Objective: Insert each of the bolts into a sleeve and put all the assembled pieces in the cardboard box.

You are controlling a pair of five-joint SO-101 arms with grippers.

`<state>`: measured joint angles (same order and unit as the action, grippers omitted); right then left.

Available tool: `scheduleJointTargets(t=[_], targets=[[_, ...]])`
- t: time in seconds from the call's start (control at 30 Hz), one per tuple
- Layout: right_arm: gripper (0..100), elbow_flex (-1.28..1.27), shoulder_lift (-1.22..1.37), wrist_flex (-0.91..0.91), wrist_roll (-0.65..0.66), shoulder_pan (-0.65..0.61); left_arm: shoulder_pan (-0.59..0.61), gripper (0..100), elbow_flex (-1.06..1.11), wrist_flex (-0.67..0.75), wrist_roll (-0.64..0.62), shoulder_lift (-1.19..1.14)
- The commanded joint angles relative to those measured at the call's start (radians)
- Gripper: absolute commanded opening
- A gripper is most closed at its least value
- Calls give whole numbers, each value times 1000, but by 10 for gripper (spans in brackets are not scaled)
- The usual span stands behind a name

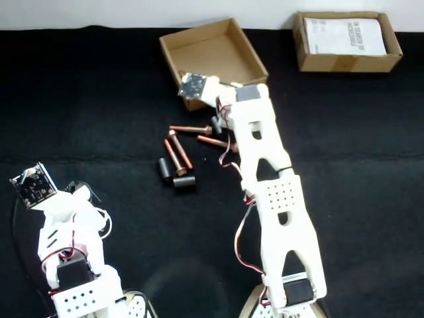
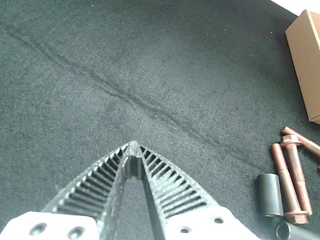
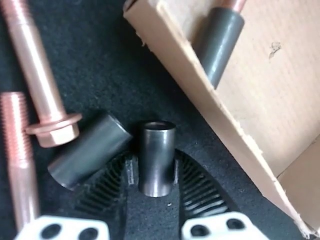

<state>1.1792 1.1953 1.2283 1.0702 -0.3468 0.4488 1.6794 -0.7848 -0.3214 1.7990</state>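
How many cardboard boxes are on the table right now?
2. The open box sits far centre; the second box, holding a printed sheet, is far right. None look hidden.

Bare table (image 1: 99,86) lies open from nine to eleven o'clock of the bolts (image 1: 175,156). At twelve the cardboard box (image 1: 215,56) blocks passage; at three the right arm (image 1: 278,199) spans. A second sleeve (image 3: 87,155) lies close to the sleeve (image 3: 156,157) between the right jaws.

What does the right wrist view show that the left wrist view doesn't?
Right wrist view: the right gripper closed on a dark sleeve, and an assembled piece lying in the cardboard box. Left wrist view: the left gripper, shut and empty. Both: copper bolts, a loose sleeve, the black cloth and the box's wall.
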Motion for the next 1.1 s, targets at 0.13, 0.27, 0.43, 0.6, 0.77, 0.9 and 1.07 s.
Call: scheduleJointTargets(t=[0.13,0.27,0.43,0.6,0.77,0.9,1.07], targets=[[7,208,-79,165,-110,-22,8,14,18,0,3,10],[7,331,-163,277,-157,-16,7,14,18,0,6,8],[7,380,-294,437,-160,-18,2,14,18,0,8,7],[7,383,-484,538,-267,35,-25,14,18,-6,9,5],[7,320,-746,536,-400,185,-27,14,18,-6,9,5],[7,154,-987,536,-505,251,-27,14,18,-6,9,5],[7,-165,-1333,536,-605,338,-38,14,18,-26,9,5]])
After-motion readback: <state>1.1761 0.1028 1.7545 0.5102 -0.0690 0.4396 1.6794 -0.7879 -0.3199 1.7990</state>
